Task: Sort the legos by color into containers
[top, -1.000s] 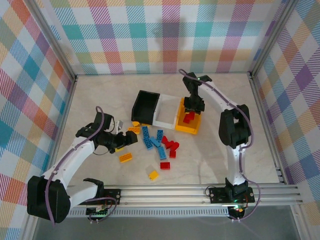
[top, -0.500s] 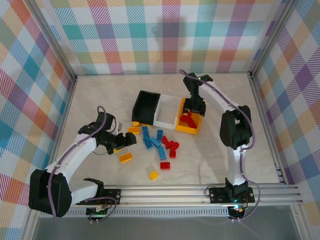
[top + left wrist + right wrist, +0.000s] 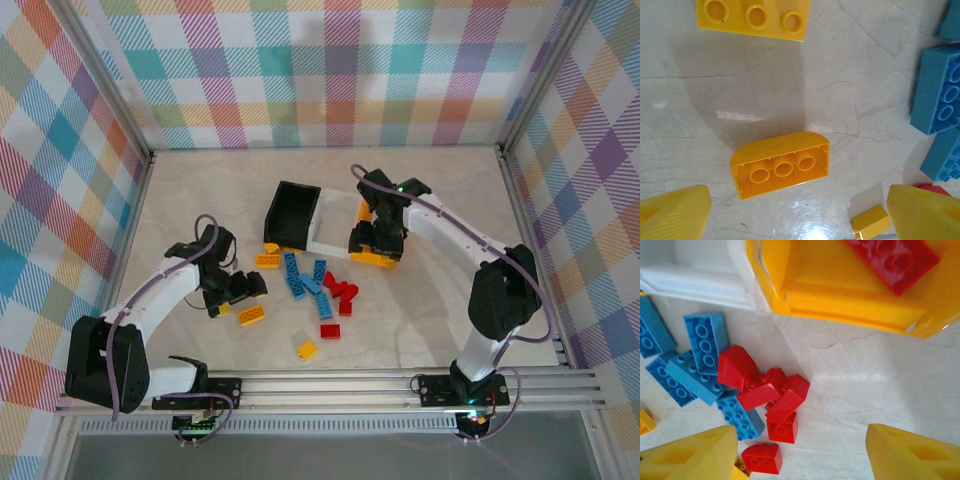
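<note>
Yellow lego (image 3: 781, 170), hollow side showing, long axis L-R

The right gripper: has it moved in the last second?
Yes. The right gripper has shifted from above the middle of the yellow-orange bin toward its near edge, closer to the loose red bricks.

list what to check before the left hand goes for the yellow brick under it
1. Left hand open and empty: ok
2. Yellow brick lined up with the gap between the fingers: ok
3. That brick apart from the blue bricks and the other yellow brick: ok
4. Small yellow piece clear of the nearest finger: cannot tell, it lies close
5. Right hand well away from this pick: ok
6. Black bin sitting flat: cannot tell, looks tilted
</note>
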